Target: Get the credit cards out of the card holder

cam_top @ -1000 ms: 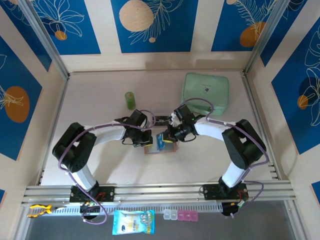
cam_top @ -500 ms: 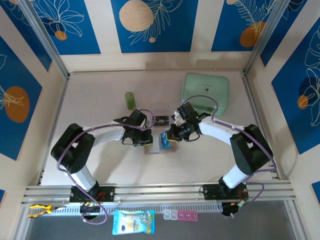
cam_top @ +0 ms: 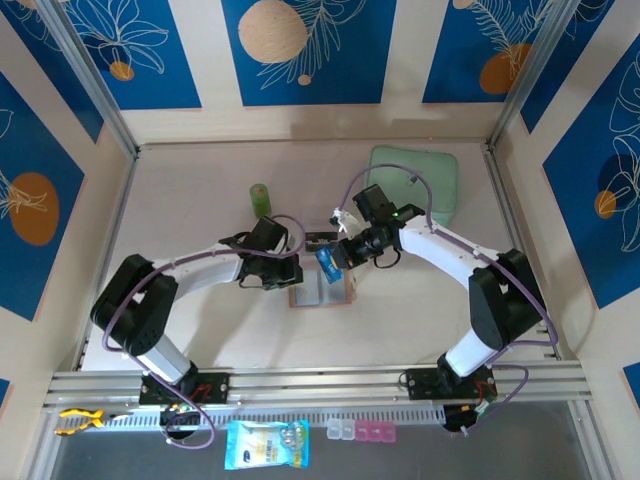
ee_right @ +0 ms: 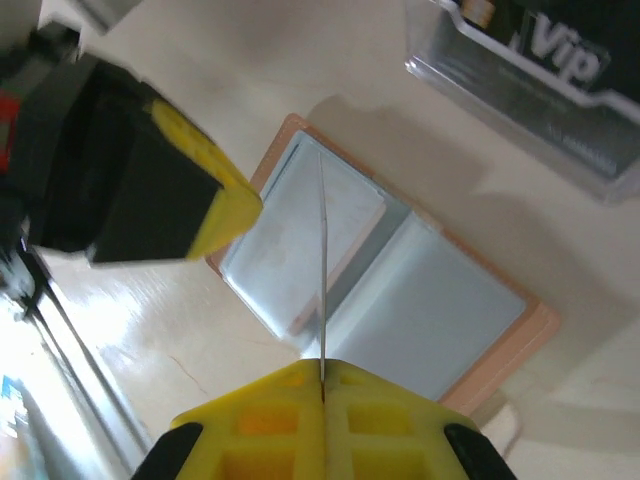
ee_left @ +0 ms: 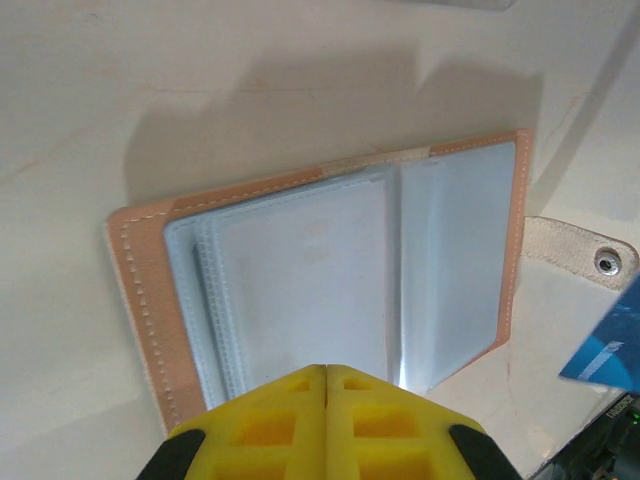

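One blue card [cam_top: 326, 262] now clear of the card holder [cam_top: 322, 295], in right claw [ee_right: 322, 378]; left claw [ee_left: 327, 374] tight, empty.

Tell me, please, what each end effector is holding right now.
Left end effector: closed, holding nothing.
Right end effector: closed on a blue credit card.

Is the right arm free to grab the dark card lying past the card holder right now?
Probably not yet: the right gripper is shut on a blue card. The dark card itself lies uncovered beyond the card holder, so nothing else seems to block it.
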